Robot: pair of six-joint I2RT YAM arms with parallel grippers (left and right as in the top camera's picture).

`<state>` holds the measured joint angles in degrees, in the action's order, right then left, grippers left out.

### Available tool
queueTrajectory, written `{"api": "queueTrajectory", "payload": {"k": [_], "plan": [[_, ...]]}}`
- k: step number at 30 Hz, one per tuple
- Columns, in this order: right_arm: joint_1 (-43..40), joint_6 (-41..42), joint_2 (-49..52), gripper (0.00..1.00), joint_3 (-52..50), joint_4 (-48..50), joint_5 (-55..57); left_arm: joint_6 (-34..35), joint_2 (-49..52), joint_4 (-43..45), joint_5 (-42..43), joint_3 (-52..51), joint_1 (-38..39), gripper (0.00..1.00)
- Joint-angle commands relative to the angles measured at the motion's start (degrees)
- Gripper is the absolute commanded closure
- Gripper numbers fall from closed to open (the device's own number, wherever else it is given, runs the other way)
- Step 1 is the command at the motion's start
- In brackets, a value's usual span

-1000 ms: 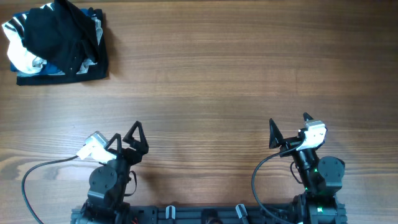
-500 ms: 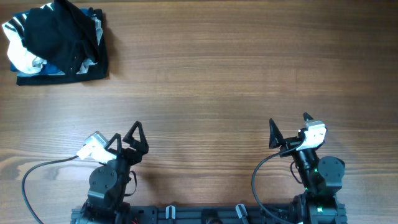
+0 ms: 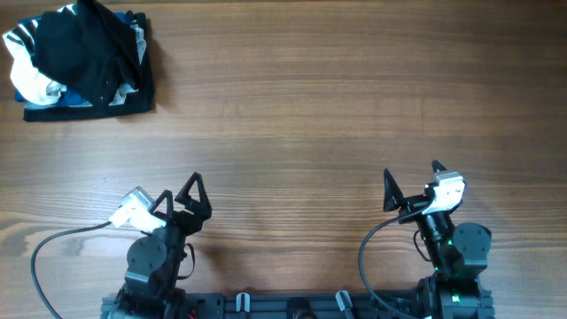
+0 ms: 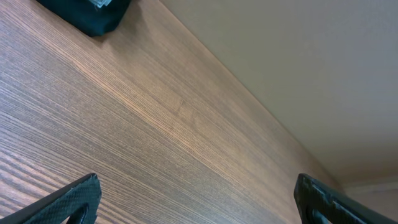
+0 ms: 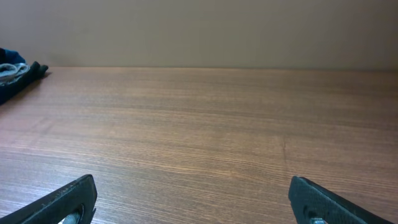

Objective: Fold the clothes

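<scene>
Garment: black garment, plain and matte, lying crumpled, not spread flat.
Place: far left corner of the table, heaped on top of a stack of other clothes, and well apart from both arms.
Left gripper: left gripper sits raised at the near edge, jaws spread wide, nothing between them.
Right gripper: right gripper sits at the near edge on the other side, jaws likewise wide and empty.
Handling: likely light, limp and soft. It should drape and sag from any pinch, and it will not hold a shape by itself.
Hold: probably best taken by pinching a raised fold or an outer edge of the black cloth (the top ridge toward the far side looks the most exposed), then drawn onto bare wood to be laid out.
Risk: a deep pinch could catch the white striped piece beneath and drag the stack along.
Unclear: collar, sleeves and hem cannot be told apart in the crumple.
</scene>
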<state>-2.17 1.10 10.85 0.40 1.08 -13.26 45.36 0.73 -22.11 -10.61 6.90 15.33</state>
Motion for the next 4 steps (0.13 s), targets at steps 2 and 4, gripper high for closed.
{"api": "queueTrajectory", "payload": {"k": [2, 4], "plan": [[0.35, 0.55, -0.94, 0.00, -0.11, 0.09, -0.72, 0.11, -0.52, 0.20, -0.33, -0.26, 0.31, 0.00], [0.35, 0.55, -0.94, 0.00, -0.11, 0.09, -0.72, 0.09, -0.50, 0.20, -0.33, -0.26, 0.31, 0.00]]}}
